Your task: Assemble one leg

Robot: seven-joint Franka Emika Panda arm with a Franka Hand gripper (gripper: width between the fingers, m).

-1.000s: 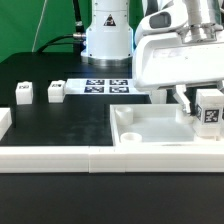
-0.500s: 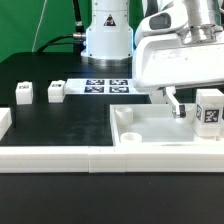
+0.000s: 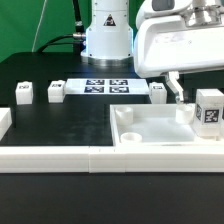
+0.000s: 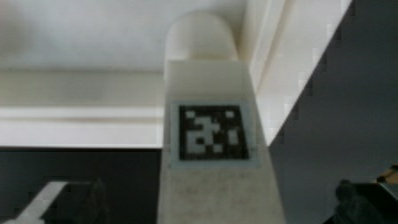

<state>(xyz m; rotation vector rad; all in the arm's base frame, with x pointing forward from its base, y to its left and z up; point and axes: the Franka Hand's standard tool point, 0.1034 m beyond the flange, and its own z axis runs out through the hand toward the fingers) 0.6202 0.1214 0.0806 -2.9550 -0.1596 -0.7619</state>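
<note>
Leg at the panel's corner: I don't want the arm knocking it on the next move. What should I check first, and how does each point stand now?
1. Leg upright at the panel's corner, on the exterior view's right: ok.
2. Gripper open: ok. The wrist view shows its fingers wide apart.
3. Gripper clear of the leg: ok. The exterior view shows a gap between them.
4. Leg fully seated in the panel: cannot tell. Neither view shows the joint clearly.
5. Spare legs upright at the exterior view's left, away from the gripper: ok.
</note>
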